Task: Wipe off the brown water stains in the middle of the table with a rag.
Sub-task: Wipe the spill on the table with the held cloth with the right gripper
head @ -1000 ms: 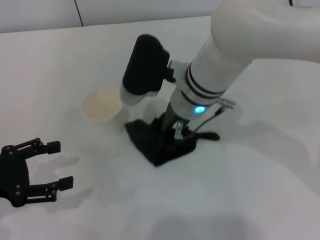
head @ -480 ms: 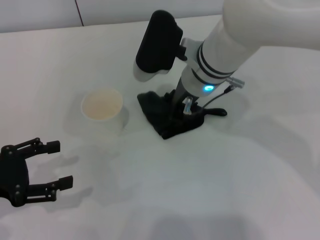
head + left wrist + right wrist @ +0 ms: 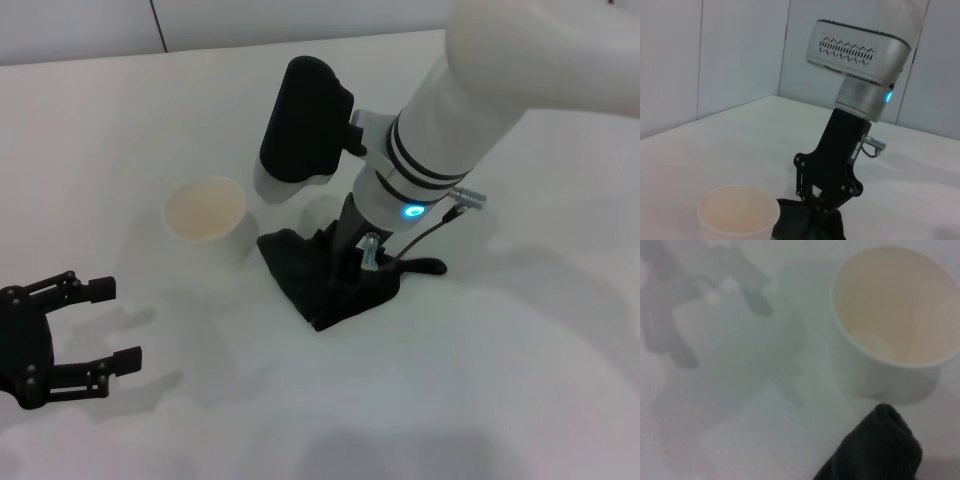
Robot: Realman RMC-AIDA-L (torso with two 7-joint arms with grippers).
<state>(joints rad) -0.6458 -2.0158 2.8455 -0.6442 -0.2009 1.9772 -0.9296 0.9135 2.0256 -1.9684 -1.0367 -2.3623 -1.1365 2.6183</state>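
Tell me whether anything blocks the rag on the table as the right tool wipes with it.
The white paper cup stands just left of the soft black rag, apart from it. The right tool presses the rag onto the white table. No stain is visible.

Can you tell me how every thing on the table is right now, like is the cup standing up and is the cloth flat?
rag: crumpled on the table, pressed down by the right gripper.
cup: upright, looks empty, beside the rag.
left gripper: open, holding nothing, off to the left.
brown water stains: none visible.
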